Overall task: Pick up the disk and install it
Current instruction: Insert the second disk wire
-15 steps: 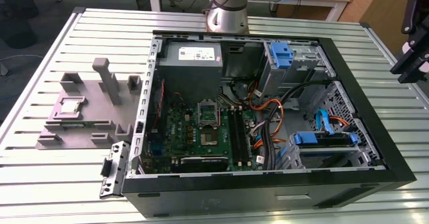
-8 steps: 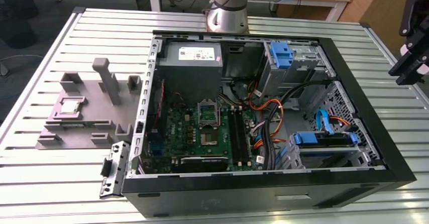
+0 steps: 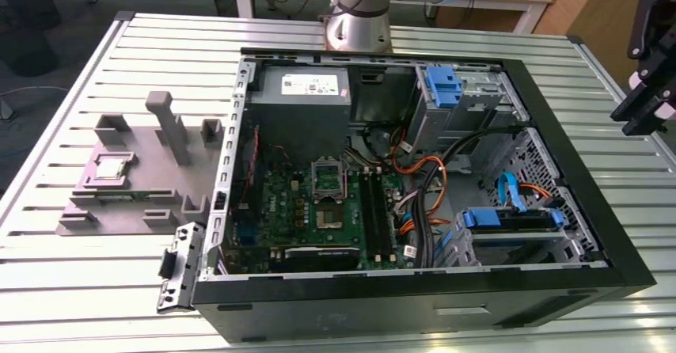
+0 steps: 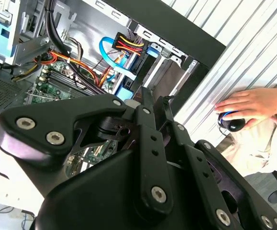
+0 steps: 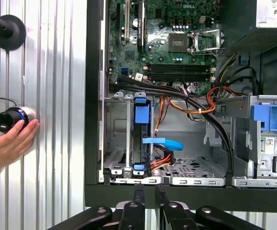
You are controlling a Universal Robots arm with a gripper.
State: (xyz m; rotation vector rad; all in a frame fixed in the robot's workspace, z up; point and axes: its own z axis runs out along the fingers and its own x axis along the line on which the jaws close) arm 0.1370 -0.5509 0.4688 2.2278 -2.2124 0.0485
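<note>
One disk [image 3: 509, 219] is sitting inside the open computer case [image 3: 591, 210], at about four o'clock of the case in the exterior view; its blue bracket is facing up out of the lower drive cage [image 3: 549, 246], and orange and blue cables [image 3: 507, 187] are running just beside it. In the first wrist view the disk [image 5: 142, 120] is standing edge-on in that cage. The gripper [image 5: 149, 190] is hovering outside the case wall, apart from the disk; its fingers [image 5: 138, 191] are standing slightly apart and are grasping nothing. In the exterior view the gripper [image 3: 647, 92] is hanging at three o'clock, over the slatted table [image 3: 95, 290]. A grey fixture [image 3: 138, 179] carrying a small silver chip [image 3: 112, 168] is lying at nine o'clock of the case. A person's hand [image 5: 6, 143] is resting on a black knob [image 5: 11, 120] at the table's edge.
</note>
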